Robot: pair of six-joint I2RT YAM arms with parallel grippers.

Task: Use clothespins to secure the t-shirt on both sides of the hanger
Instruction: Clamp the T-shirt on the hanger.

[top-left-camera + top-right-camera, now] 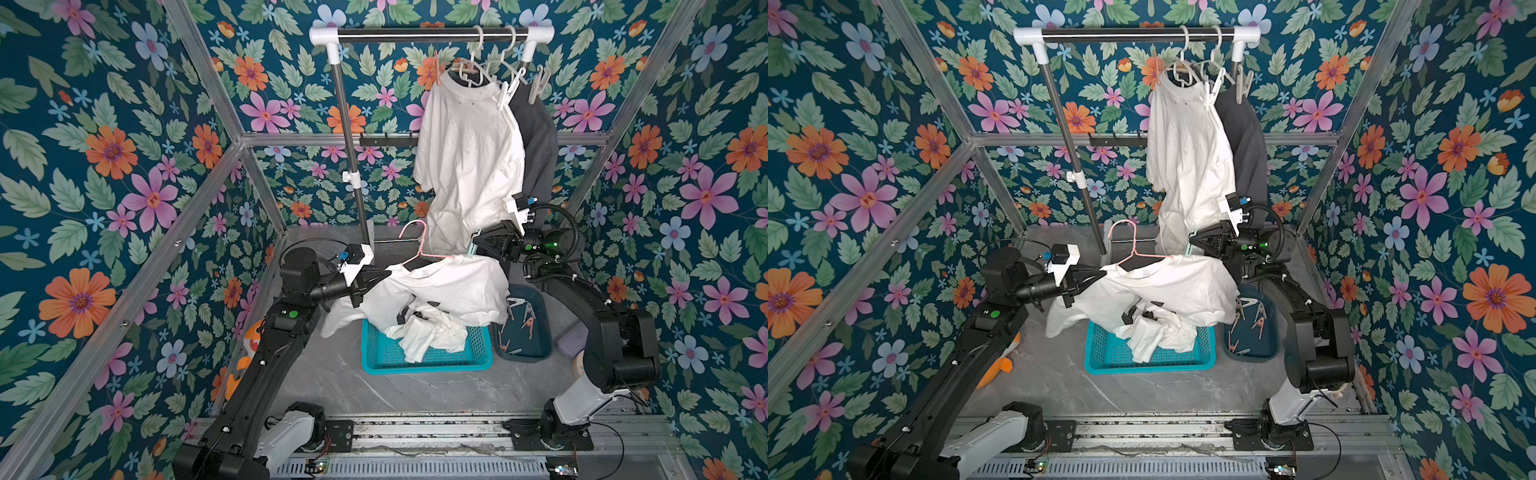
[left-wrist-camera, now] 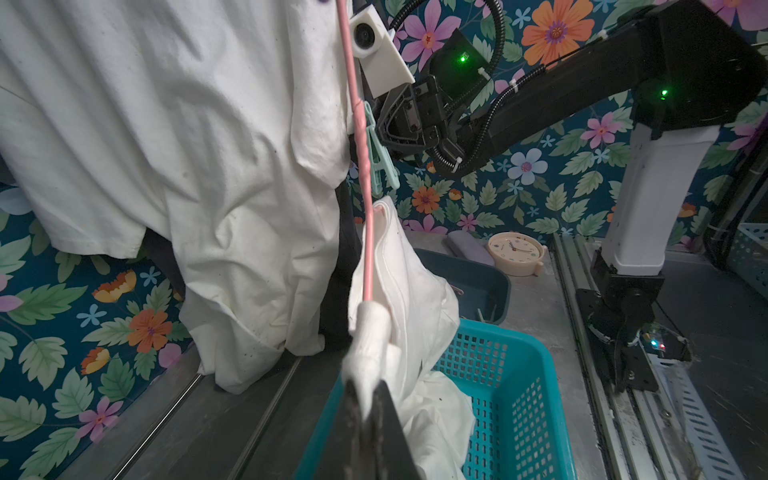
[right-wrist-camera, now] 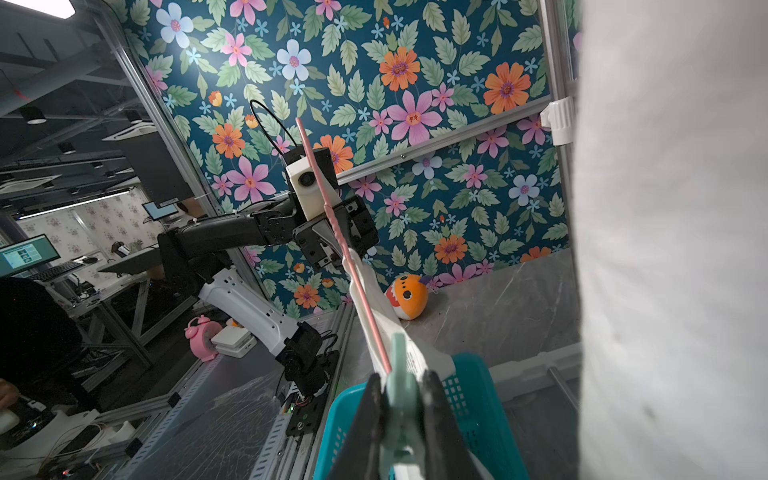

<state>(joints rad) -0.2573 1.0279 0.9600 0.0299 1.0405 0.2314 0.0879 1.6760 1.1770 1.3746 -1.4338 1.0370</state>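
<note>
In both top views a white t-shirt (image 1: 453,286) (image 1: 1177,286) hangs on a pink hanger (image 1: 417,245) (image 1: 1133,249) above the teal basket (image 1: 432,368) (image 1: 1150,366), with its hem spilling in. The left gripper (image 1: 384,275) (image 1: 1102,275) is clamped on one shoulder. The right gripper (image 1: 476,245) (image 1: 1194,243) pinches a mint clothespin (image 1: 473,248) (image 1: 1190,248) at the hanger's other end. Spare clothespins (image 1: 525,322) (image 1: 1257,322) lie in the dark bin (image 1: 538,332) (image 1: 1268,336) just beside the basket.

From the left wrist, the fingers (image 2: 392,436) are closed on fabric bunched over the hanger's tip, above the basket rim. The mint clothespin rests against the wire; I can't tell whether it bites.

From the right wrist, narrow jaws squeeze the mint clothespin above the basket, touching the hanger's end.
</note>
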